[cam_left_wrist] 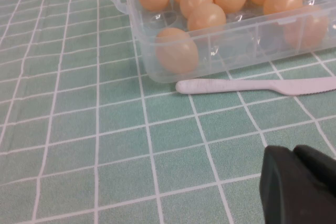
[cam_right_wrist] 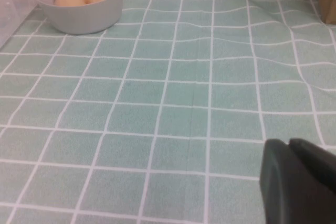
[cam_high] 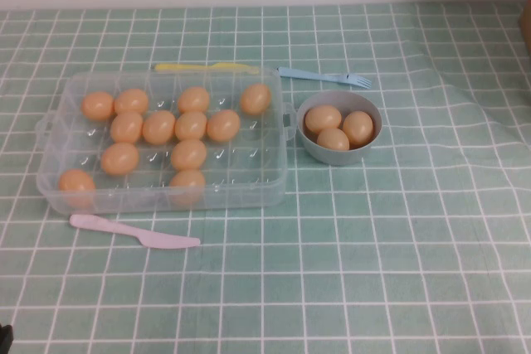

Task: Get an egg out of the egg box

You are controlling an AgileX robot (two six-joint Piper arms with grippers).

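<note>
The clear plastic egg box (cam_high: 166, 200) sits left of centre on the green checked cloth and holds several orange-tan eggs, such as one (cam_high: 255, 99) at its far right corner. It also shows in the left wrist view (cam_left_wrist: 236, 40), with the near-corner egg (cam_left_wrist: 177, 51) behind its wall. My left gripper (cam_left_wrist: 294, 153) is shut and empty, low over the cloth, short of the box. My right gripper (cam_right_wrist: 289, 145) is shut and empty, over bare cloth well short of the bowl. Only the left gripper's tip shows in the high view.
A grey-blue bowl (cam_high: 340, 155) with three eggs stands right of the box, also in the right wrist view (cam_right_wrist: 79, 19). A pink plastic knife (cam_high: 133, 232) lies in front of the box. A yellow utensil (cam_high: 203, 66) and a blue fork (cam_high: 328, 77) lie behind it.
</note>
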